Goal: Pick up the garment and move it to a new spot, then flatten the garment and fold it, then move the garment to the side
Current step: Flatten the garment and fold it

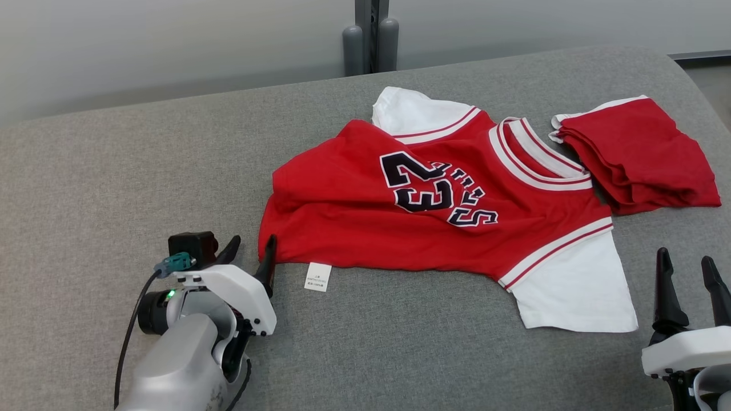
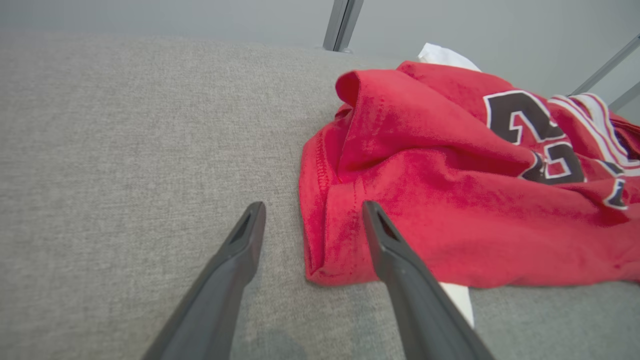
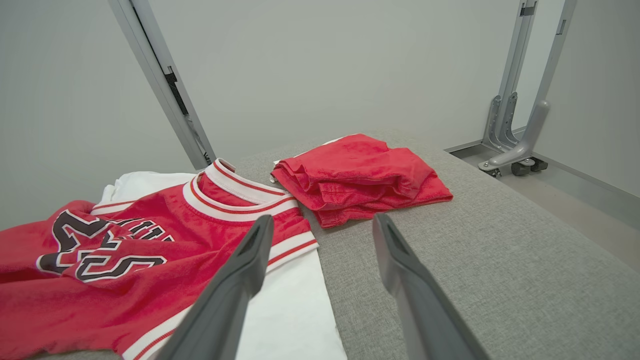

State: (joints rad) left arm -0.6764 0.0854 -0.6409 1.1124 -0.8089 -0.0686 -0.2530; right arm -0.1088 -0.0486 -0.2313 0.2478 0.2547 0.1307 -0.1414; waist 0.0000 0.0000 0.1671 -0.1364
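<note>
— Grippers?
— My left gripper [image 1: 253, 242] is spread, empty, at the jersey's [image 1: 434, 228] hem corner; my right gripper [image 1: 685, 257] is spread, empty.
— Jersey?
— Rumpled on the grey cushion [image 1: 114, 188]; the head view catches its label [image 1: 317, 277].

Bare cushion [image 1: 114, 171] lies open left of the jersey [image 1: 434, 228] and along its near edge. Folded shorts [image 1: 645, 154] sit just beside its collar, blocking that side. A post [image 1: 371, 34] stands behind it.
</note>
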